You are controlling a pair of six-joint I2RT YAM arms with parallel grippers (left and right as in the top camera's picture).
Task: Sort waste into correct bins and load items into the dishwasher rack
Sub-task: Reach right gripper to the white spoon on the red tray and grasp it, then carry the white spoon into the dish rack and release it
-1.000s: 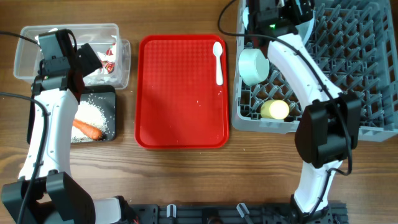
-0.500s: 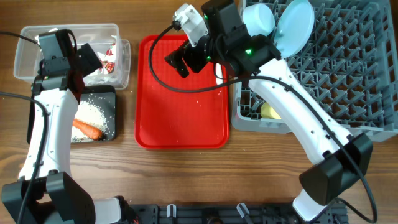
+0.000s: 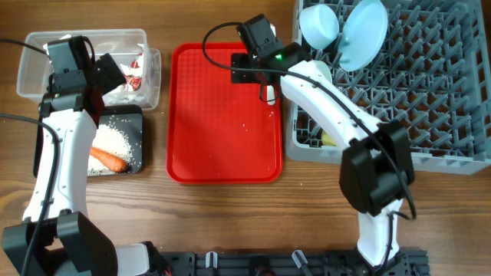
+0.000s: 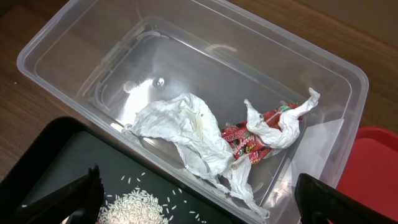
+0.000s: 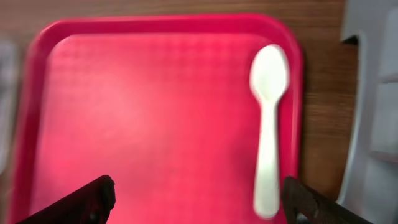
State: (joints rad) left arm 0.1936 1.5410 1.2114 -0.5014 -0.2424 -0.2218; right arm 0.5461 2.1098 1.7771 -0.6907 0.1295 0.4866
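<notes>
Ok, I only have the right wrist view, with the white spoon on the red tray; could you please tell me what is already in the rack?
Observer: A pale blue bowl and a pale blue plate stand in the grey rack's far-left corner.
Operator: Is anything else in it?
Observer: A yellow cup, partly hidden, lies near its near-left corner.
Operator: And where is the left gripper?
Observer: The left gripper hangs open over the clear tub that holds the white tissue and the red-and-white wrapper.
</notes>
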